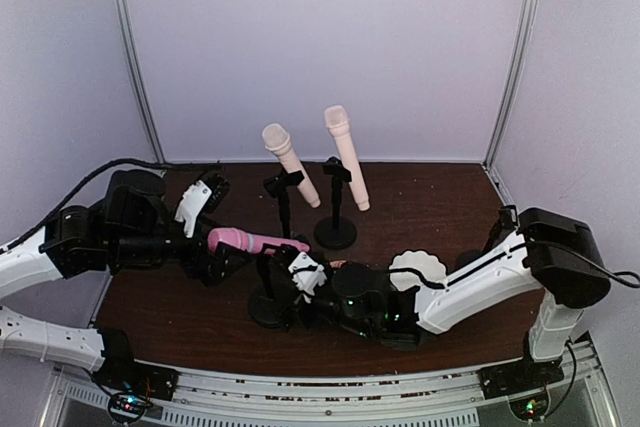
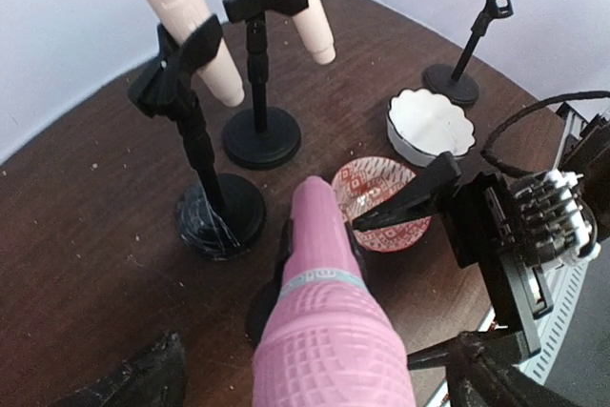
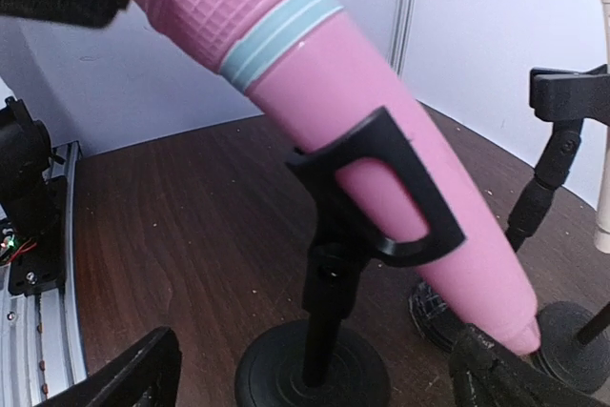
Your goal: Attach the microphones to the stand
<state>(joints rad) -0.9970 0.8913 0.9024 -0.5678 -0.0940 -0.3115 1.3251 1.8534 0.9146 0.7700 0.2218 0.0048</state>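
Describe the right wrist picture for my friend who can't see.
A pink microphone with a blue band sits tilted in the black clip of a stand on a brown table. Another stand and a cream microphone show at right.

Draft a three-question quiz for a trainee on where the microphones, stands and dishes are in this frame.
1. True or false: the bright pink plastic microphone sits in the clip of a black stand.
2. How many pale peach-cream plastic microphones are clipped upright-tilted on stands? A: one. B: two. C: three.
3. Which lies nearer the empty small black stand: the white scalloped dish or the red patterned dish?

Key: 1 true; 2 B; 3 the white scalloped dish.
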